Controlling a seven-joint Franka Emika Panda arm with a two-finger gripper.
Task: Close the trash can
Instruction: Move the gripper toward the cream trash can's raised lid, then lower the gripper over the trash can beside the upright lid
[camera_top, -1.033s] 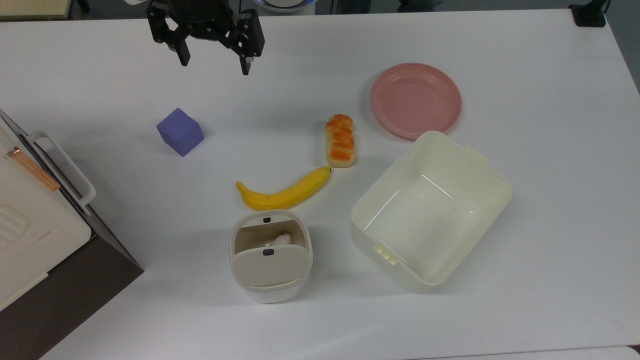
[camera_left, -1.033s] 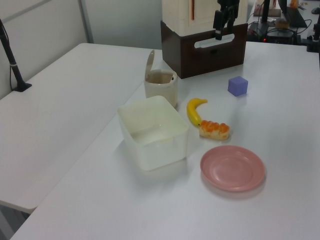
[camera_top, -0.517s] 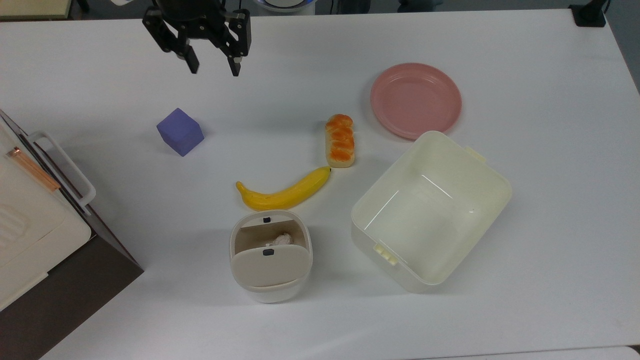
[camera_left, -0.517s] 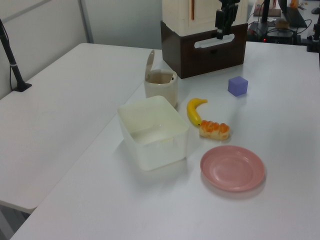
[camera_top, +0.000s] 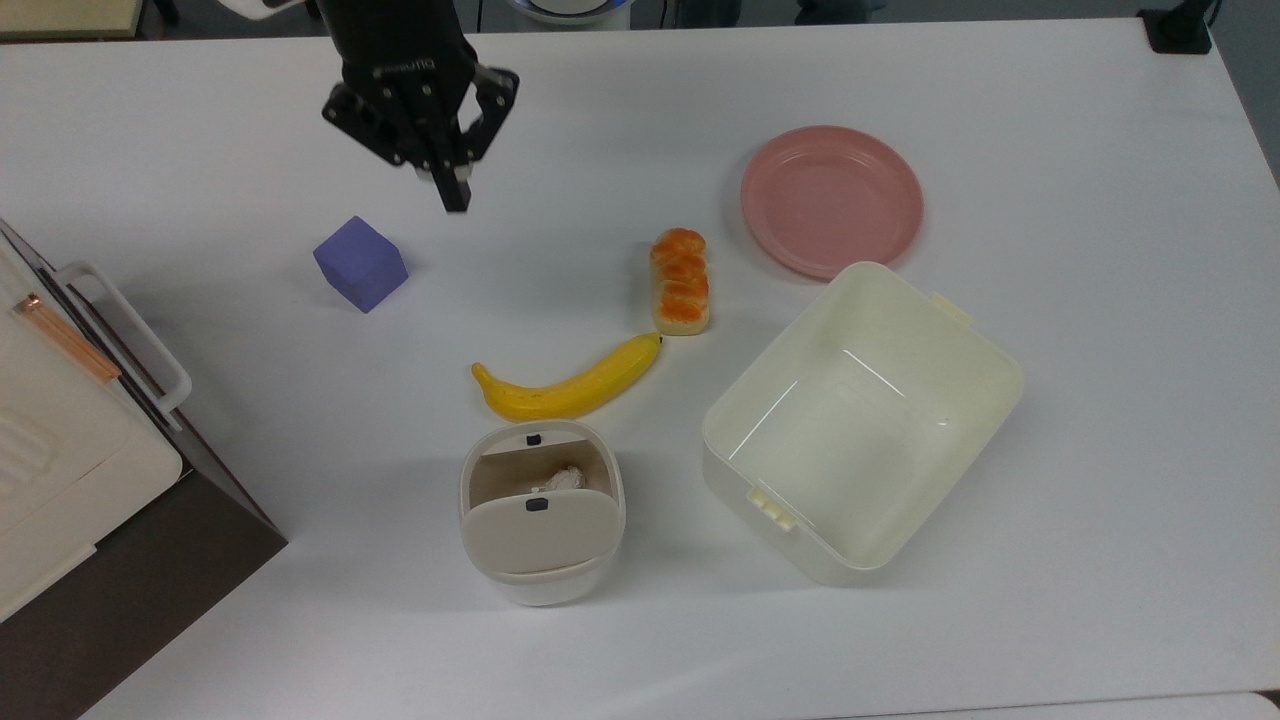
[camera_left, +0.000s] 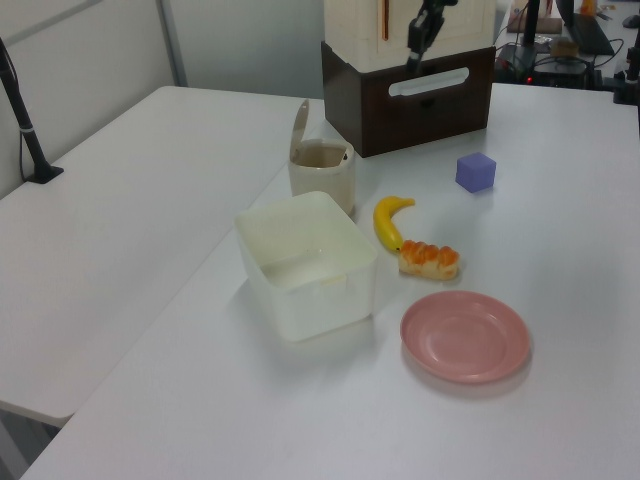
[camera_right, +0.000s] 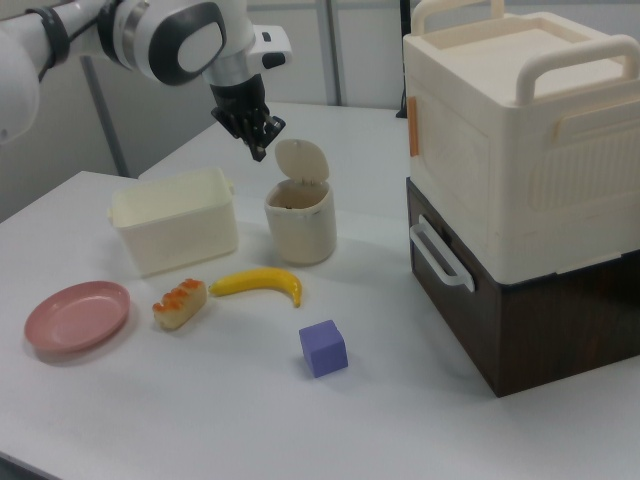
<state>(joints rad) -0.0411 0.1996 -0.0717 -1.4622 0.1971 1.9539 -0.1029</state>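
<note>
The trash can (camera_top: 542, 570) is a small white bin near the front of the table in the top view, just below the banana. Its beige lid (camera_top: 540, 535) with a black button stands up open, and crumpled white paper lies inside. The same trash can (camera_left: 322, 178) stands by the cream tub in the left view, and in the right view the trash can (camera_right: 300, 228) has its lid (camera_right: 300, 160) upright. My gripper (camera_top: 455, 203) hangs shut and empty over the table's far side, right of the purple cube and well away from the trash can. In the right view my gripper (camera_right: 260, 150) is up and left of the lid.
A purple cube (camera_top: 360, 263), a banana (camera_top: 565, 385), a bread roll (camera_top: 680, 282) and a pink plate (camera_top: 830, 200) lie on the white table. A large cream lidless tub (camera_top: 782, 343) stands right of the trash can. A cream and brown storage box (camera_top: 70, 440) fills the top view's left edge.
The fingers closed from wide open to shut. The gripper turned and moved down the top view and slightly right, coming nearer the purple cube.
</note>
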